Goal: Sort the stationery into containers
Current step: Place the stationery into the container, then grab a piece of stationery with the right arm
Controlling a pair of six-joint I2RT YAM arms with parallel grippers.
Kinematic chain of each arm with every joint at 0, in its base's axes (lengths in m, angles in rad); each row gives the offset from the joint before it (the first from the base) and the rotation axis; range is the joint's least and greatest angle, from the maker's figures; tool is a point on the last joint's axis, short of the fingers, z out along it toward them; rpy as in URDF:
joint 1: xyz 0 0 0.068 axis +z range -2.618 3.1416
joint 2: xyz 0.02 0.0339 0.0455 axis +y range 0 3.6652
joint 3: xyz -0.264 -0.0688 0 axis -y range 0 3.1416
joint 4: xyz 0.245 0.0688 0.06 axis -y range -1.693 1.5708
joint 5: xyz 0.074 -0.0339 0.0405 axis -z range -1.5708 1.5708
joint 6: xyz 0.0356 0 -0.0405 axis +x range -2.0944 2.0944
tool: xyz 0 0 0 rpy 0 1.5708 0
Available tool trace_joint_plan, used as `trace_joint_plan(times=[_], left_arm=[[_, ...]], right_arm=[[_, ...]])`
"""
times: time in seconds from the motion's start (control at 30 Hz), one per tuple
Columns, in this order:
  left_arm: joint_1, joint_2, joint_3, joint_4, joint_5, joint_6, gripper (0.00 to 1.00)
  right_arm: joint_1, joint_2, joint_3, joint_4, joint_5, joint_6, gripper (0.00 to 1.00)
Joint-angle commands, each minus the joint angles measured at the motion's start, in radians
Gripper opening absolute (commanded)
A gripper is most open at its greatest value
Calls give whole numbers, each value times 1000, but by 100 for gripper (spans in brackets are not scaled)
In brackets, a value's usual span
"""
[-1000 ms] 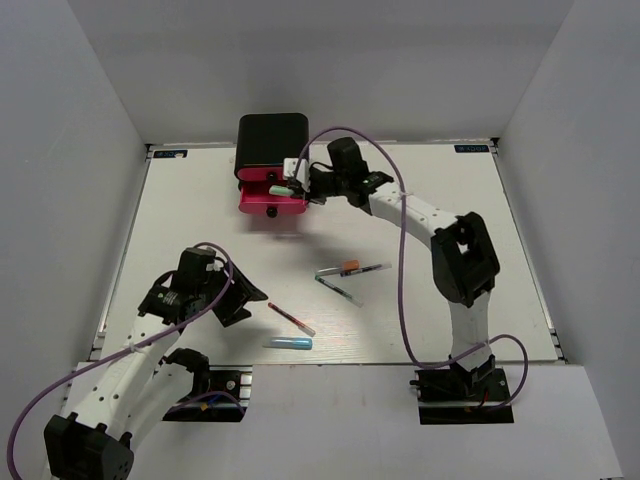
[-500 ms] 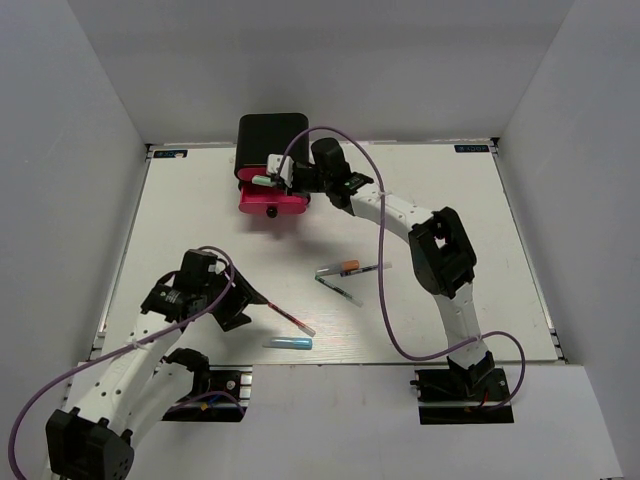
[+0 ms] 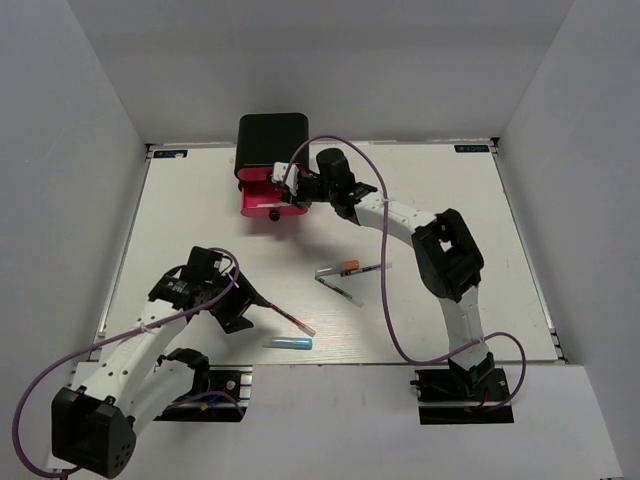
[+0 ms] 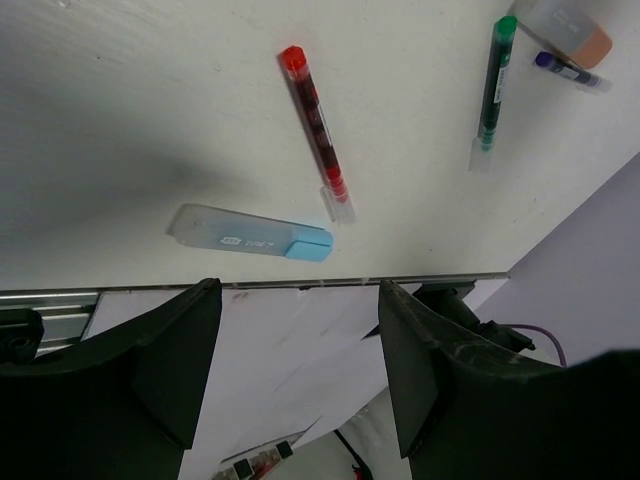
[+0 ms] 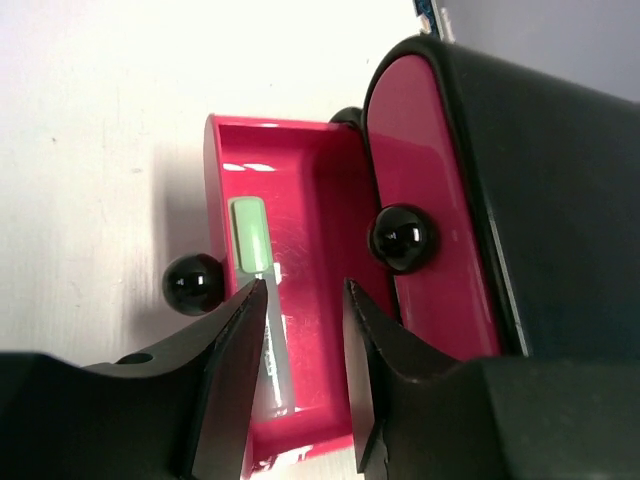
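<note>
The black cabinet (image 3: 272, 135) stands at the table's far side with one pink-red drawer (image 3: 258, 200) pulled out. My right gripper (image 3: 291, 184) is open just above that drawer (image 5: 310, 200). A green marker (image 5: 249, 235) lies loose in the drawer beside my left finger. My left gripper (image 3: 247, 303) is open and empty, near a thin red pen (image 3: 292, 319) and a light blue marker (image 3: 288, 342). Both show in the left wrist view, the red pen (image 4: 314, 128) above the blue marker (image 4: 250, 232). The orange-tipped marker (image 3: 350, 267) and a thin green pen (image 3: 340, 290) lie mid-table. No eraser is visible.
Black knobs show on the open drawer (image 5: 193, 282) and on the shut drawer above it (image 5: 402, 236). The table's near edge (image 4: 300, 285) runs just below the blue marker. White walls enclose the table on three sides. The green pen (image 4: 490, 90) lies right of the red pen.
My right gripper carried the green marker over the open drawer, let it go inside, and drew back slightly. My left gripper shifted a little toward the red pen.
</note>
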Motion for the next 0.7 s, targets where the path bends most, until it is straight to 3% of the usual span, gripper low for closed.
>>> trace_joint_plan(times=[0.0,0.4,0.47,0.57,0.67], left_arm=[[-5,14,47,-12,43,-4,74],[-23,60,82,-115,77,14,74],[-32,60,68,-115,77,14,74],[-43,60,41,-71,77,25,74],[-67,106,16,3,77,78,69]], right_arm=[[-6,-143,-45,97,-24,52,42],[-32,-460,-396,109,-73,103,41],[-46,-509,-436,13,-160,84,41],[-47,-555,-479,-252,-309,-76,36],[-52,-597,-549,-284,-315,-104,30]])
